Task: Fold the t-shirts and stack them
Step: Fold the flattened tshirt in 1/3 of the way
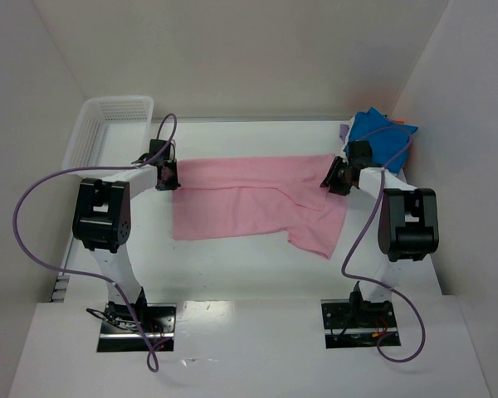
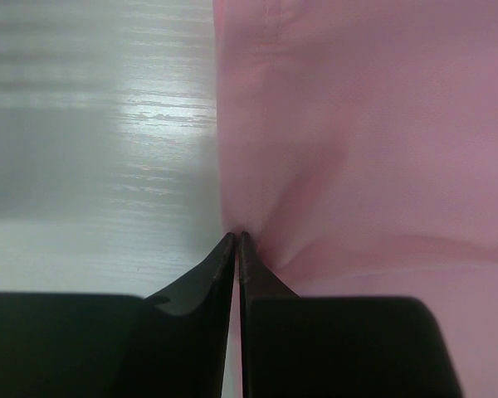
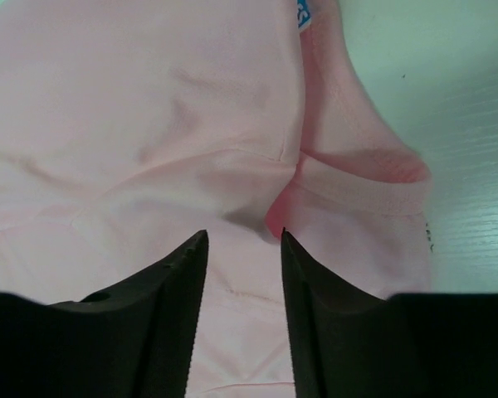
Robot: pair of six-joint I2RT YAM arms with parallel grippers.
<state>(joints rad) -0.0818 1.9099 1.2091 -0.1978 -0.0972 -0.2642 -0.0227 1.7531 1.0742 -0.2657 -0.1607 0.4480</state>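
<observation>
Light pink cloth t-shirt (image 1: 249, 199) lies spread flat on the white surface (image 1: 232, 274), long axis left to right, between the two arms. Its near right part runs down to a lower corner, with a diagonal fold across it.

Left gripper (image 2: 236, 238): at the shirt's left edge, partway along. Fingers almost together, only a hairline slit between them. The cloth puckers into the tips, so it looks pinched there, though the contact itself is too tight to see.

Right gripper (image 3: 242, 234): at the shirt's right end, low over the cloth. Jaws stand apart with nothing between them. The ribbed neck band (image 3: 357, 178) lies just beyond the right finger.

Bright blue cloth t-shirt (image 1: 380, 139) sits bunched in the far right corner, just behind the right gripper. White plastic mesh basket (image 1: 116, 112) stands at the far left corner, apart from the pink shirt.
</observation>
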